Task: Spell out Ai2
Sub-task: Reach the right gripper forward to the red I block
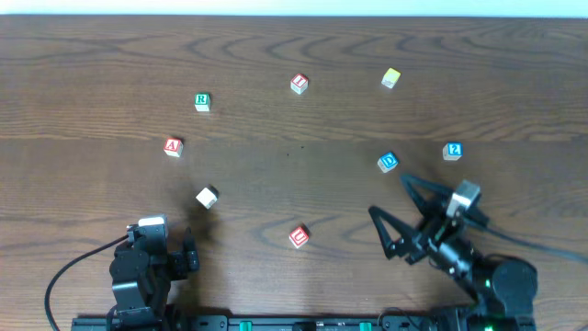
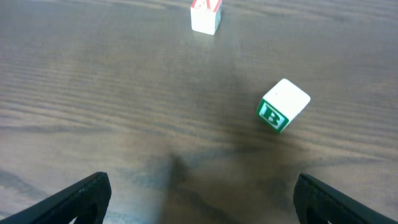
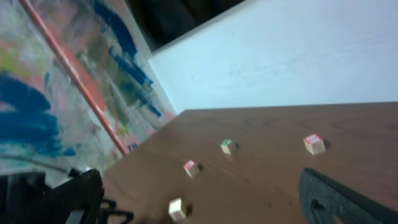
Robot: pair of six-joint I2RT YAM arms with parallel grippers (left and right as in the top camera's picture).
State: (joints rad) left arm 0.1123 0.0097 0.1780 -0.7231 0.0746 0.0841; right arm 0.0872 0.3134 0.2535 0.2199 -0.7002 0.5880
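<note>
**Blocks for A, i and 2 lie scattered; both grippers are empty**

Blocks with letters are spread over the table (image 1: 294, 184), none of them in a row yet. The A block (image 1: 173, 146), red on white, is on the left side. It is the nearest of the three to the left gripper (image 2: 202, 190). The I block (image 1: 299, 84), also red, is far back near the middle; its letter is small, so I read it with some doubt. The 2 block (image 1: 451, 151), blue, is on the right, just beyond the right gripper (image 1: 387, 195).

The jaws of the left gripper are spread wide with nothing between them. A B block (image 2: 283, 106) lies in front of it, turned on a diagonal, with the A block further behind. The jaws of the right gripper are also spread wide and hold nothing. A blue D block (image 1: 388, 162) lies close to its fingertips.

I judge the blocks to be light, hard and stiff, probably wood, so a firm pinch will not harm them. The faces look smooth, and a corner grip could let a block spin or slip out. It is better to take two opposite flat sides, with the fingers square to them, low and near the middle of the block. A block lying on a diagonal needs the wrist turned first. The letter should be kept facing up.
</note>
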